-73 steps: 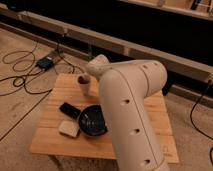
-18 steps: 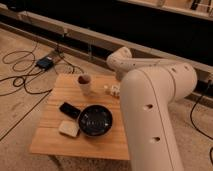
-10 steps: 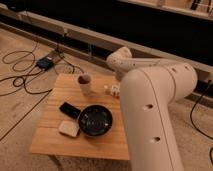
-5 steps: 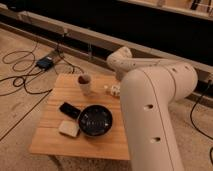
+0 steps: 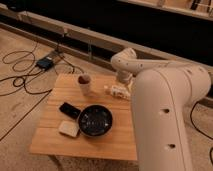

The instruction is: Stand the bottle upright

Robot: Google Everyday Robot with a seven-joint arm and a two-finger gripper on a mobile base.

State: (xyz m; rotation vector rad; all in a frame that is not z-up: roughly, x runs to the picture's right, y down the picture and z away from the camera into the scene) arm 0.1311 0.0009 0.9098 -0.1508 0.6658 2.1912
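Bottle (image 5: 116, 90) lies on its side on desk (image 5: 117, 140), cap toward the cup (image 5: 84, 84). Jaws of the gripper (image 5: 123, 86) sit right at the bottle's far end, likely for a grasp; open or clamped, cannot tell.

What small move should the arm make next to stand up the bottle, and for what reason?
Probably lower the end effector a little onto the white bottle and grip it. The bottle lies on its side on the wooden table, right of the cup, and the end effector hangs close above its right end, near the table's far edge.
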